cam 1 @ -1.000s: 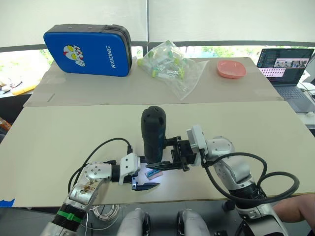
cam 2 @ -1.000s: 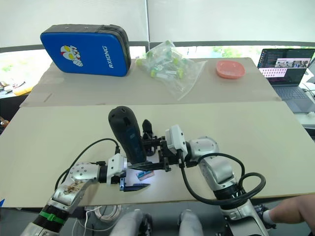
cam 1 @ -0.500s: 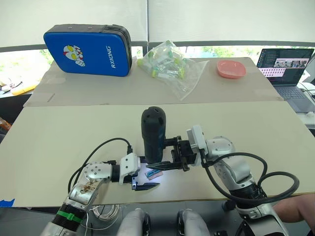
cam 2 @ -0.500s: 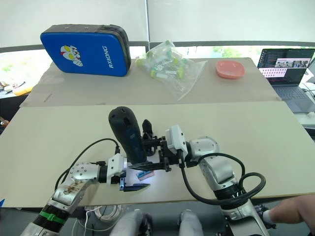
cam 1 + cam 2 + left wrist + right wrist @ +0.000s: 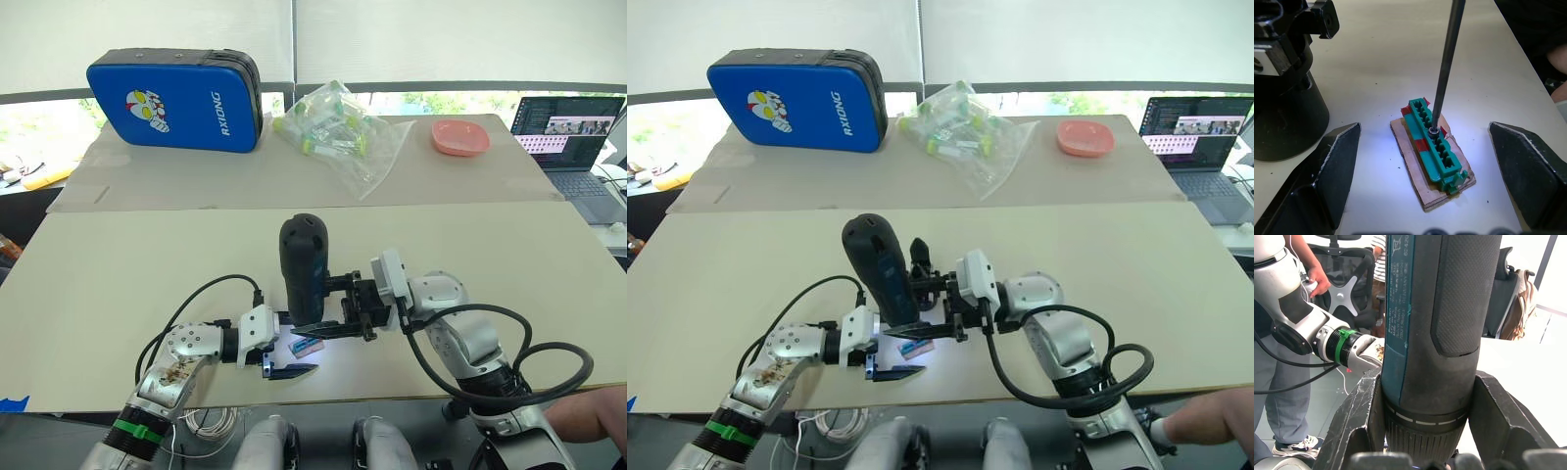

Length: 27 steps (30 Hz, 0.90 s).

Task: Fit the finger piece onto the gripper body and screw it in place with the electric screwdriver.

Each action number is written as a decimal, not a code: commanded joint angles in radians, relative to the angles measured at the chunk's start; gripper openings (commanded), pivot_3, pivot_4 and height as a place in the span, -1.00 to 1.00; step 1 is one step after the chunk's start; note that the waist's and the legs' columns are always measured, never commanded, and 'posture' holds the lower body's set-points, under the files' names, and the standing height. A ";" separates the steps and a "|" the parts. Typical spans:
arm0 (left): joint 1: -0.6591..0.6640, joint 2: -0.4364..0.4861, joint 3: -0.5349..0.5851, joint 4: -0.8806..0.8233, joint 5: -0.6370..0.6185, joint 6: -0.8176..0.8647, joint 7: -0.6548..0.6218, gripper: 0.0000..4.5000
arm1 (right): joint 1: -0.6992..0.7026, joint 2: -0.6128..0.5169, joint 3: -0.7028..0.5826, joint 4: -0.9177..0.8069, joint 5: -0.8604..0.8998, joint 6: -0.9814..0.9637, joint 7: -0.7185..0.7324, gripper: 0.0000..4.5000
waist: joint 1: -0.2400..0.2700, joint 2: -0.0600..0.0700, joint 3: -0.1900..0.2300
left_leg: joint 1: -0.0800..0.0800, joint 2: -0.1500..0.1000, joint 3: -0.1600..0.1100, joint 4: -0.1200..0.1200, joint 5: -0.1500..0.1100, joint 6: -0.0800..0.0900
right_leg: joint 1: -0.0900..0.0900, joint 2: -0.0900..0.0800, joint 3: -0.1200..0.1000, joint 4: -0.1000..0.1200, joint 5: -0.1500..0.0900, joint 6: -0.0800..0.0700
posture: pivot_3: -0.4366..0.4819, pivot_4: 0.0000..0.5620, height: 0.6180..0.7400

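Right gripper clamps the electric screwdriver upright; left gripper gapes open.

Head view: right gripper (image 5: 328,328) reaches in from 3 o'clock, the electric screwdriver (image 5: 305,262) standing at table centre; blue case (image 5: 176,98) at 11 o'clock reads "RXIONG".
Left wrist view: its fingers (image 5: 1327,166) flank a green block (image 5: 1434,145) on tan card, the bit touching it; the gripper body (image 5: 1283,93) stands nearby.
Right wrist view: both fingers (image 5: 1359,416) press the screwdriver.
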 commanded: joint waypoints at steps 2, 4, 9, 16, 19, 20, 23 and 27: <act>0.029 0.020 -0.024 0.049 0.028 0.030 -0.003 0.96 | -0.010 0.009 -0.014 -0.018 0.015 -0.021 -0.003 -0.13 | 0.000 0.000 0.000 | 0.000 0.000 0.000 0.000 0.000 0.000 | 0.000 0.000 0.000 0.000 0.000 0.000 | -0.05 -0.47 1.00; 0.031 0.020 -0.024 0.044 0.027 0.033 -0.002 0.96 | -0.011 0.010 -0.013 -0.016 0.014 -0.020 -0.004 -0.13 | 0.000 0.000 0.000 | 0.000 0.000 0.000 0.000 0.000 0.000 | 0.000 0.000 0.000 0.000 0.000 0.000 | -0.05 -0.47 1.00; 0.034 0.020 -0.023 0.038 0.026 0.037 0.001 0.96 | -0.011 0.010 -0.013 -0.012 0.010 -0.019 -0.004 -0.13 | 0.000 0.000 0.000 | 0.000 0.000 0.000 0.000 0.000 0.000 | 0.000 0.000 0.000 0.000 0.000 0.000 | -0.05 -0.47 1.00; 0.033 0.020 -0.022 0.039 0.026 0.039 0.001 0.96 | -0.007 0.009 -0.012 -0.009 0.007 -0.017 -0.007 -0.13 | -0.001 0.000 0.000 | 0.000 0.000 0.000 0.000 -0.001 -0.001 | 0.000 0.000 0.000 0.000 0.000 0.000 | -0.05 -0.47 1.00; 0.033 0.020 -0.021 0.039 0.026 0.039 0.001 0.96 | -0.004 0.008 -0.010 -0.008 0.007 -0.015 -0.008 -0.13 | -0.001 0.000 0.000 | 0.000 0.000 0.000 0.000 -0.002 -0.003 | 0.000 0.000 0.000 0.000 0.000 0.000 | -0.05 -0.47 1.00; 0.033 0.020 -0.021 0.039 0.026 0.040 0.001 0.96 | -0.003 0.008 -0.010 -0.007 0.007 -0.013 -0.008 -0.13 | -0.001 0.000 0.000 | 0.000 0.000 0.000 0.000 -0.002 -0.003 | 0.000 0.000 0.000 0.000 0.000 0.000 | -0.05 -0.47 1.00; 0.035 0.022 -0.019 0.037 0.025 0.042 0.001 0.96 | -0.002 0.009 -0.008 -0.003 0.007 -0.009 -0.008 -0.13 | -0.001 0.000 0.000 | 0.000 0.000 0.000 0.000 -0.001 -0.002 | 0.000 0.000 0.000 0.000 0.000 0.000 | -0.05 -0.47 1.00; 0.041 0.025 -0.015 0.033 0.024 0.043 0.003 0.96 | -0.001 0.014 -0.005 0.003 0.006 -0.012 -0.009 -0.13 | -0.001 0.000 -0.001 | 0.001 0.000 0.000 0.000 -0.001 -0.002 | 0.000 0.000 0.000 0.000 0.000 0.000 | -0.05 -0.47 1.00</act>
